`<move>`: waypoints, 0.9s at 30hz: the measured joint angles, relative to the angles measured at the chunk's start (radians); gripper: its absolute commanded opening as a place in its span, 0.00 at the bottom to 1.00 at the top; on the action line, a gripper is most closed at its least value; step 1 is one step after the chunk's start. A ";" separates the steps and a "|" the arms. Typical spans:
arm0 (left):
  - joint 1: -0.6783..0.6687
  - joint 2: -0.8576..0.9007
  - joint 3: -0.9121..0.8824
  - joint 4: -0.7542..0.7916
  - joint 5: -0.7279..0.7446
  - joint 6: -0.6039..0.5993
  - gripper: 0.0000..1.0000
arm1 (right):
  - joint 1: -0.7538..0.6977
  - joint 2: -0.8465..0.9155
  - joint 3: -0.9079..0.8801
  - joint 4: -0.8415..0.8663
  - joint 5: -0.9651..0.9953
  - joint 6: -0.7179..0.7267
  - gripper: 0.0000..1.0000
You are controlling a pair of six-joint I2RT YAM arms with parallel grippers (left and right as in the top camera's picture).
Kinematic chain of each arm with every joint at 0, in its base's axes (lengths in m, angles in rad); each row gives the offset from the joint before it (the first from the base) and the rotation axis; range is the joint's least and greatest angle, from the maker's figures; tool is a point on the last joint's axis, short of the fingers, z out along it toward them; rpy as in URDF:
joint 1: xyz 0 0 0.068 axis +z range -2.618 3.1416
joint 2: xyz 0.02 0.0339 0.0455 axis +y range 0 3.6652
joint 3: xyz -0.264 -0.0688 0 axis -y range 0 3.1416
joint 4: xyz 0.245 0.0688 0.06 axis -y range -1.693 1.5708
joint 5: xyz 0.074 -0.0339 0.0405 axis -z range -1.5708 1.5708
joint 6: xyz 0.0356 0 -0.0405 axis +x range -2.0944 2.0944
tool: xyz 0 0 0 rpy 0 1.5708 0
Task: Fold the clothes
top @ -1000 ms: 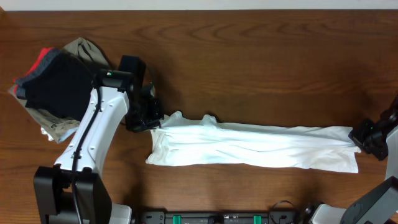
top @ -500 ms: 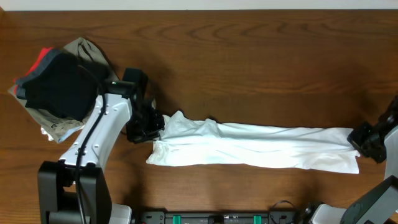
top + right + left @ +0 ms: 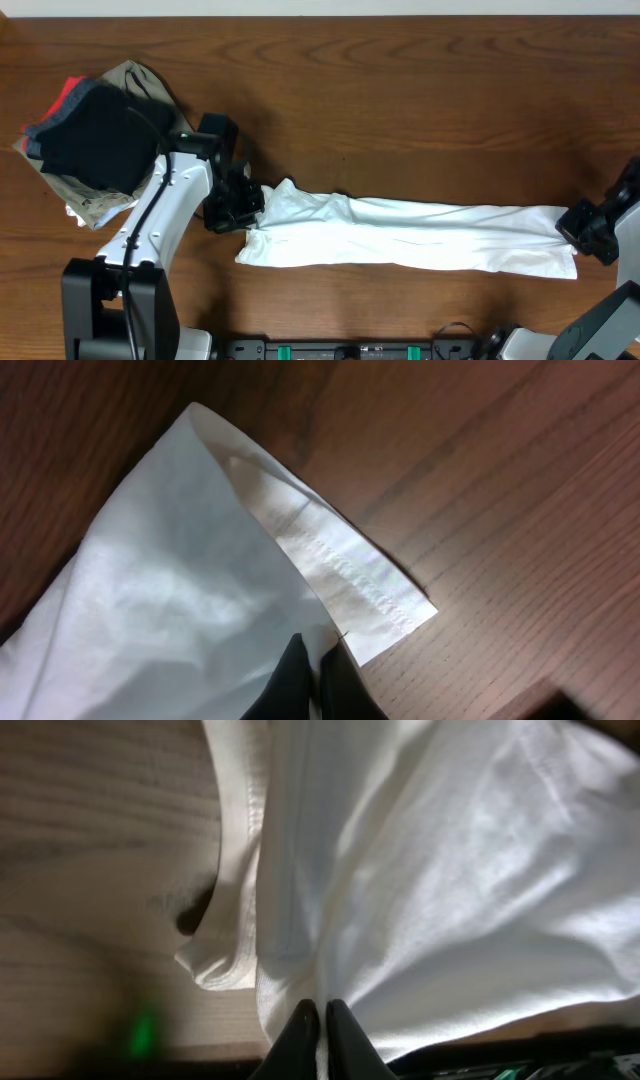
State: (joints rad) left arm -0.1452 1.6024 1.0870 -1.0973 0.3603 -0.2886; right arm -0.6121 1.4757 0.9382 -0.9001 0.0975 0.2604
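The clothes (image 3: 410, 238), a white wrinkled garment, lie stretched in a long, narrow band from left to right across the bench (image 3: 400, 90), on the side nearer the arms' bases. The left fingers (image 3: 298, 1030) are clenched on the fabric at the band's left end, by its far corner, where the cloth bunches into a small peak. The left wrist view shows white folds gathered down into the pinch, with a hemmed edge beside them over the wood. The right fingers (image 3: 290, 672) are clenched on the opposite end, pinching the cloth just beside a folded-over corner with a stitched hem. A pile of folded garments (image 3: 90, 140), black, red and khaki, sits at the bench's far left, apart from the white band
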 measured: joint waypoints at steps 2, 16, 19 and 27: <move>0.000 0.000 -0.023 0.000 0.000 0.000 0.07 | 0.000 0.000 0.000 0.003 0.001 0.000 0.01; 0.000 0.000 -0.066 0.001 0.004 0.000 0.07 | 0.000 0.000 -0.037 0.200 -0.006 0.004 0.05; 0.000 0.000 -0.066 0.001 0.004 0.000 0.07 | 0.000 0.000 -0.049 0.247 -0.011 0.008 0.06; 0.000 0.000 -0.066 0.001 0.005 0.000 0.07 | 0.000 0.016 -0.050 0.271 -0.003 0.010 0.06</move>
State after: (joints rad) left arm -0.1452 1.6024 1.0214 -1.0966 0.3649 -0.2886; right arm -0.6121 1.4918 0.8886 -0.6289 0.0948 0.2707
